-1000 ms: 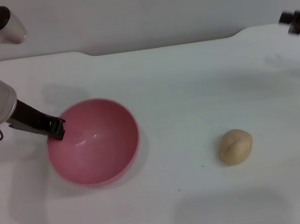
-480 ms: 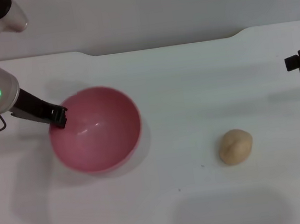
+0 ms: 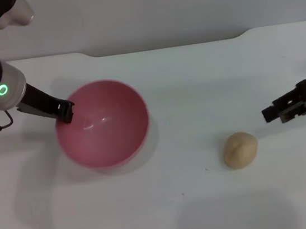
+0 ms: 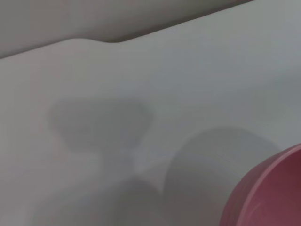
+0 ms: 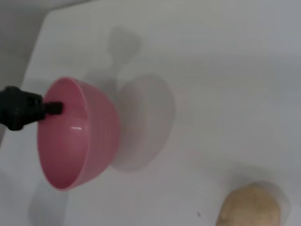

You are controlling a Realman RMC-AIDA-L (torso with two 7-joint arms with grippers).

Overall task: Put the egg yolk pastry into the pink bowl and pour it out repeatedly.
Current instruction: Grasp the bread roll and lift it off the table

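Note:
The pink bowl (image 3: pixel 106 126) is on the left of the white table, held by its left rim and raised a little, casting a shadow below it. My left gripper (image 3: pixel 65 112) is shut on that rim; the right wrist view shows the same grip (image 5: pixel 51 108) on the bowl (image 5: pixel 89 136). An edge of the bowl (image 4: pixel 268 193) shows in the left wrist view. The egg yolk pastry (image 3: pixel 240 149) lies on the table at the right, outside the bowl, and also shows in the right wrist view (image 5: pixel 251 207). My right gripper (image 3: pixel 274 112) hovers just right of and beyond the pastry, apart from it.
The white table (image 3: pixel 193 75) has a notched far edge against a grey wall. Nothing else stands on it.
My left gripper has carried the bowl farther away and slightly right. My right gripper has come in from the far right edge toward the pastry. The pastry has not moved.

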